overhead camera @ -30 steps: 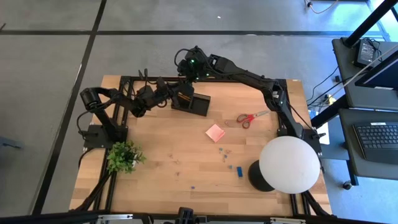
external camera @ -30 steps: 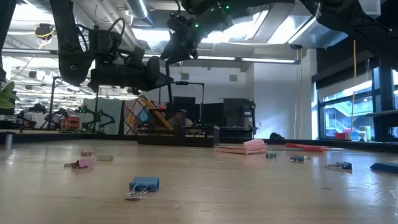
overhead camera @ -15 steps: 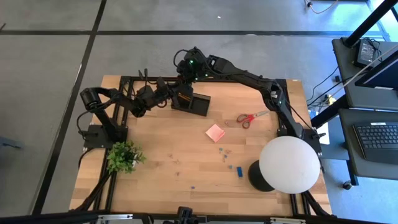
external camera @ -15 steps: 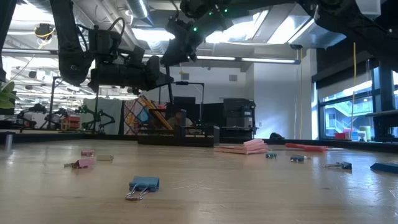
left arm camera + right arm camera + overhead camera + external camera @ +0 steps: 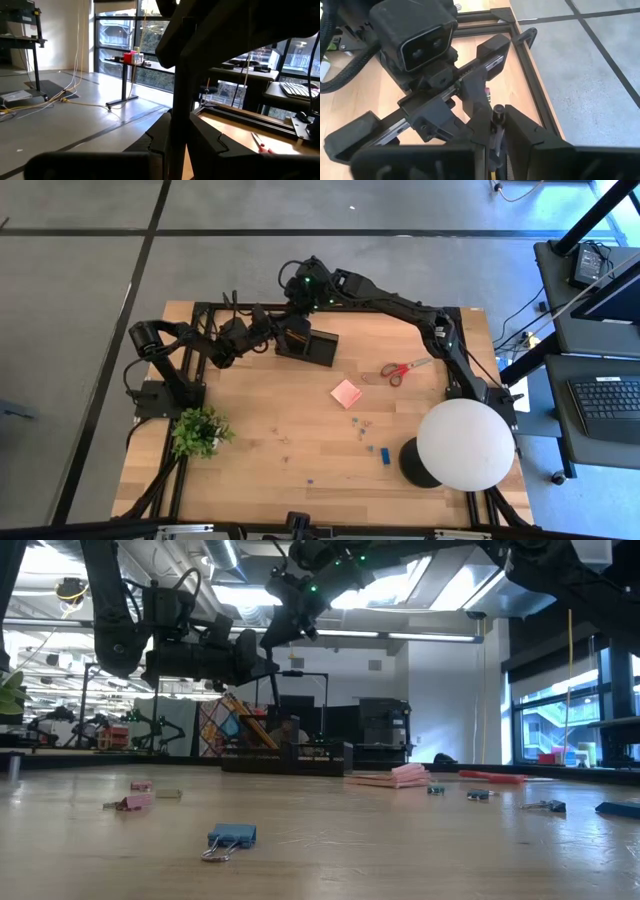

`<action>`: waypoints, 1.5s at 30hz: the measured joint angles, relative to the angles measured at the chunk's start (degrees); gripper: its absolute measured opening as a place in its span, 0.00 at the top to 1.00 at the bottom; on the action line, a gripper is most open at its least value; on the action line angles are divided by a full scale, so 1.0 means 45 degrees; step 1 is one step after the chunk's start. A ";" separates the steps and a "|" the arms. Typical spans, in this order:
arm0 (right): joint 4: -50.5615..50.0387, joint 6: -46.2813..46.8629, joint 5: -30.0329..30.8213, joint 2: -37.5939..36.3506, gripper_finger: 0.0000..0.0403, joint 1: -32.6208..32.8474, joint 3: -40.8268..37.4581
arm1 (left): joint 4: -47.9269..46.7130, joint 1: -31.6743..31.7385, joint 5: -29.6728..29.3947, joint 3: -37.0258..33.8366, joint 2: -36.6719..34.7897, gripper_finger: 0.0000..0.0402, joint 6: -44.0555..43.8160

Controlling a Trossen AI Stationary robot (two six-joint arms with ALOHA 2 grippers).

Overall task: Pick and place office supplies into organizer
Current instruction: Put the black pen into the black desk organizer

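Observation:
The black organizer (image 5: 318, 348) stands at the table's far middle. Just left of it my left gripper (image 5: 282, 335) reaches in level and is shut on a thin black pen (image 5: 179, 90) that stands upright. My right gripper (image 5: 298, 315) slants down from above the organizer's tall cup and is shut on the same pen's top end (image 5: 497, 113). A pencil's pink eraser (image 5: 486, 92) shows just behind it. Red-handled scissors (image 5: 405, 368), a pink sticky-note pad (image 5: 346, 393), a small blue block (image 5: 384, 455) and tiny clips (image 5: 360, 425) lie loose on the table. My left gripper pinches the pen's shaft (image 5: 179, 115) between its two fingers, coming level from the table's left, fingers across the shaft. The pen stands upright; its lower end is hidden. My right gripper pinches the pen's top end (image 5: 497, 113) between its fingers (image 5: 520, 130), slanting down from above.
A white globe lamp (image 5: 465, 445) on a round black base stands at the near right, a green potted plant (image 5: 198, 430) at the near left. A blue binder clip (image 5: 232, 837) and pink clips (image 5: 130, 802) lie on the near part of the table.
My right gripper has shut on the pen's top end, staying in place above the organizer. My left gripper and the pen have kept still.

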 joint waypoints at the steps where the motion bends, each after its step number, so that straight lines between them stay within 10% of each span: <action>1: -0.0005 0.0014 -0.0007 0.0000 0.89 -0.0002 0.0000 | -0.0005 0.0000 -0.0004 0.0000 0.0000 0.88 0.0000; 29: -0.0034 0.0010 0.0755 -0.0005 0.89 0.0005 0.0005 | -0.0153 0.0052 0.0664 -0.0184 -0.0141 0.55 0.0096; 45: -0.0058 0.0010 0.0755 -0.0010 0.89 0.0001 0.0010 | -0.3263 0.0194 0.0990 -0.3495 -0.5819 0.54 -0.0644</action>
